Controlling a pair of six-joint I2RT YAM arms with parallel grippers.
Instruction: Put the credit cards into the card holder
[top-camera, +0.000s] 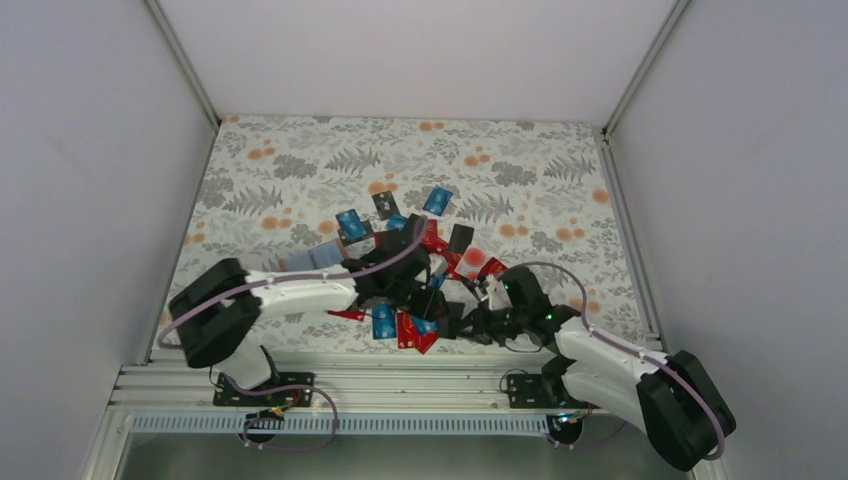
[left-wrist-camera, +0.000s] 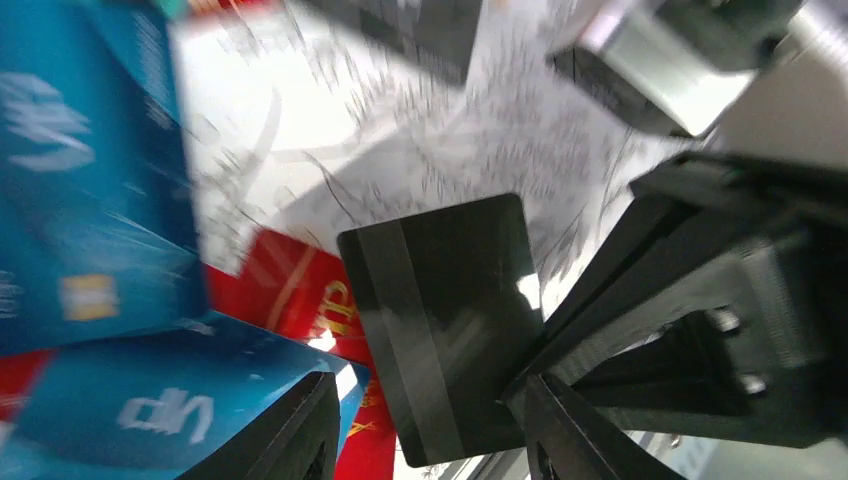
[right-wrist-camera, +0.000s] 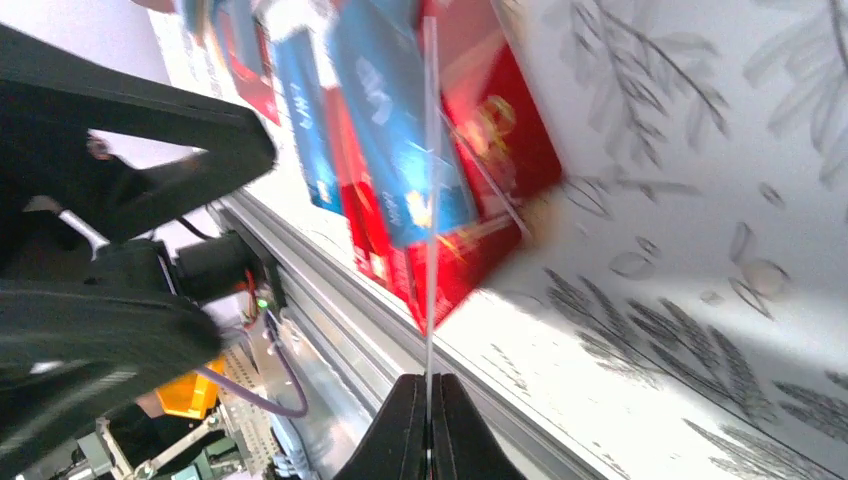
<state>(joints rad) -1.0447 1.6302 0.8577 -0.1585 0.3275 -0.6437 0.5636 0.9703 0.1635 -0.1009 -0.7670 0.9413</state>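
Pinching right tool (right-wrist-camera: 430, 390) — black card (left-wrist-camera: 450, 320) between

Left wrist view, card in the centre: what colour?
The card is black with a grey stripe along one side; clearest in the left wrist view.

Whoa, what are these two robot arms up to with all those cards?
Both arms lean over a heap of credit cards near the table's front edge. The right gripper pinches one card by its edge, probably the black card sitting between the left gripper's open fingers. I can't spot the card holder.
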